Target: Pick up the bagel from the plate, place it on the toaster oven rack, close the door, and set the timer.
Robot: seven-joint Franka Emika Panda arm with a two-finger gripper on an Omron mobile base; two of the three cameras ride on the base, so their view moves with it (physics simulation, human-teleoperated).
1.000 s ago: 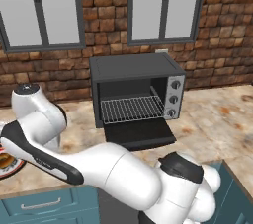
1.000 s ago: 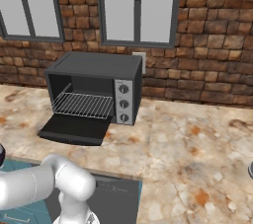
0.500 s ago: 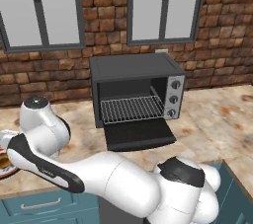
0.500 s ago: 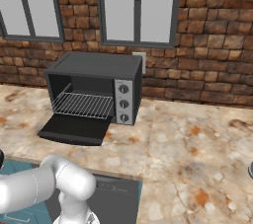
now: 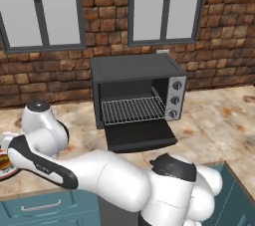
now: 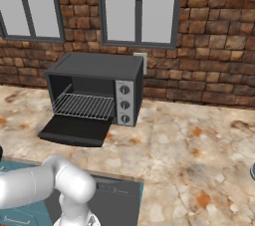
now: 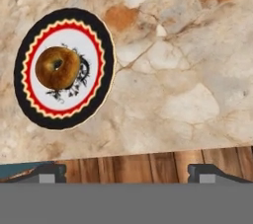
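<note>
I have the pincer (image 7: 126, 172) spread wide and empty above the desk (image 7: 188, 70), since the bagel (image 7: 57, 67) sits mid-plate (image 7: 96, 30) near the desk's front edge, while the door (image 5: 141, 135) lies dropped open, baring the rack (image 5: 132, 109).

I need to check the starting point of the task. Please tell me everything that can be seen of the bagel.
The bagel is a small round bread ring, golden-brown with a darker toasted top and a small dark hole in the middle. It looks whole and lies flat on the plate, over its dark central pattern, well inside the red ring. Only the plate touches it. The gripper is apart from it, jaws wide open.
</note>
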